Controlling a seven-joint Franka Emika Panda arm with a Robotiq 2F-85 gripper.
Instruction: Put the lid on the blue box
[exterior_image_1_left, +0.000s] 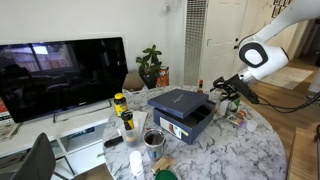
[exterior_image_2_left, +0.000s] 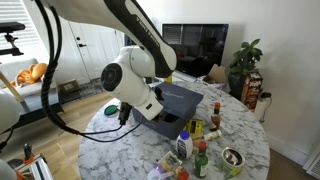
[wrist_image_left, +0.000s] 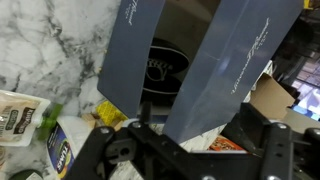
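Note:
The blue box (exterior_image_1_left: 192, 124) stands mid-table on the marble top. The navy lid (exterior_image_1_left: 180, 99) lies on it, skewed and slightly tilted. My gripper (exterior_image_1_left: 224, 95) is at the lid's edge on the side away from the television. In an exterior view my arm hides part of the box (exterior_image_2_left: 178, 100), and the gripper (exterior_image_2_left: 124, 111) is raised beside it. In the wrist view two navy panels with script lettering fill the frame, the lid (wrist_image_left: 235, 60) and a box side (wrist_image_left: 130, 50). My fingers (wrist_image_left: 198, 113) look spread, with the panel's lower corner between them.
Yellow-capped bottles (exterior_image_1_left: 120, 104) and an open tin can (exterior_image_1_left: 153, 138) stand near the box. More bottles (exterior_image_2_left: 196, 150) and a can (exterior_image_2_left: 232, 157) crowd the table's edge. A television (exterior_image_1_left: 60, 75) and a plant (exterior_image_1_left: 152, 65) stand behind. Snack packets (wrist_image_left: 20, 115) lie beside the gripper.

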